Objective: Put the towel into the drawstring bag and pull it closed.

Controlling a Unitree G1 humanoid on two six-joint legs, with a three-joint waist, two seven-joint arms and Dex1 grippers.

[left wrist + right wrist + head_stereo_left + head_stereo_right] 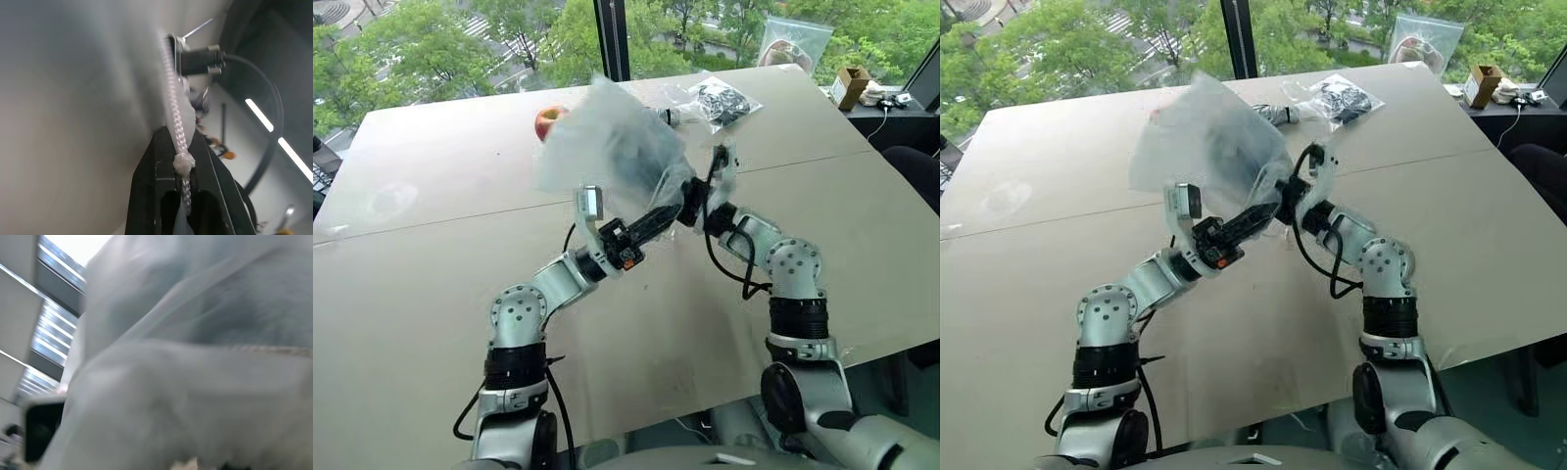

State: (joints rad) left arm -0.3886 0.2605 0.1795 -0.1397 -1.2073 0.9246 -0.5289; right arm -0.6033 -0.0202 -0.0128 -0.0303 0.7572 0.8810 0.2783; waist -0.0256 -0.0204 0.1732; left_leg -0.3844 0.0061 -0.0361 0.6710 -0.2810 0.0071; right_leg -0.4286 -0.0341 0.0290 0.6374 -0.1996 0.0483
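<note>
The drawstring bag hangs above the table, between both arms; an apple lies behind it; a plastic pouch lies behind, rightward.

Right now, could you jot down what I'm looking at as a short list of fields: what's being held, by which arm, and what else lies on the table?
held up: drawstring bag, lifted above the table
inside bag: a dark shape, too blurred to name
left gripper: jaws shut on the bag's string
right gripper: at the bag's gathered end; grip unclear
behind bag: apple
far side: clear pouch with dark contents
</note>
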